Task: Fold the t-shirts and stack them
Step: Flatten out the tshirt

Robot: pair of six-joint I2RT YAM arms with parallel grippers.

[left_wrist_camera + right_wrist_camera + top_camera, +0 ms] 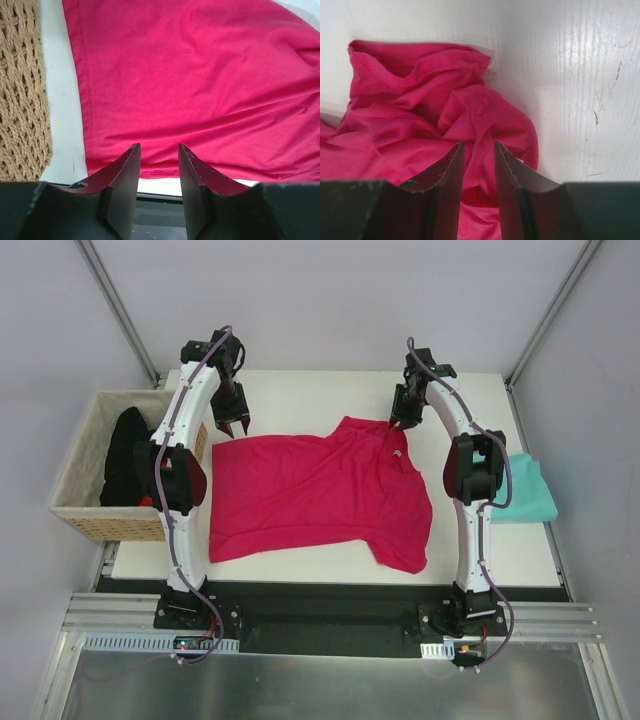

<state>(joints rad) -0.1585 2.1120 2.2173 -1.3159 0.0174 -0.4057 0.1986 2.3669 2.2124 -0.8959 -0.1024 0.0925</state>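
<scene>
The crimson-pink t-shirt (320, 495) lies spread on the white table, its far right part bunched, with a small white label (397, 452) there. The teal t-shirt (527, 495) lies folded at the table's right edge, partly behind the right arm. My left gripper (233, 426) is open and empty over the shirt's far left corner; in the left wrist view it (159, 150) stands above the hem of the pink cloth (200, 85). My right gripper (400, 420) is open over the bunched part; in the right wrist view it (479, 147) stands astride a seamed ridge of the cloth (420, 100).
A woven wicker basket (85, 515) stands off the table's left edge with dark cloth (125, 455) in it; it also shows in the left wrist view (22, 90). Bare white table (580, 90) lies right of the bunched cloth. Grey walls close in at the back.
</scene>
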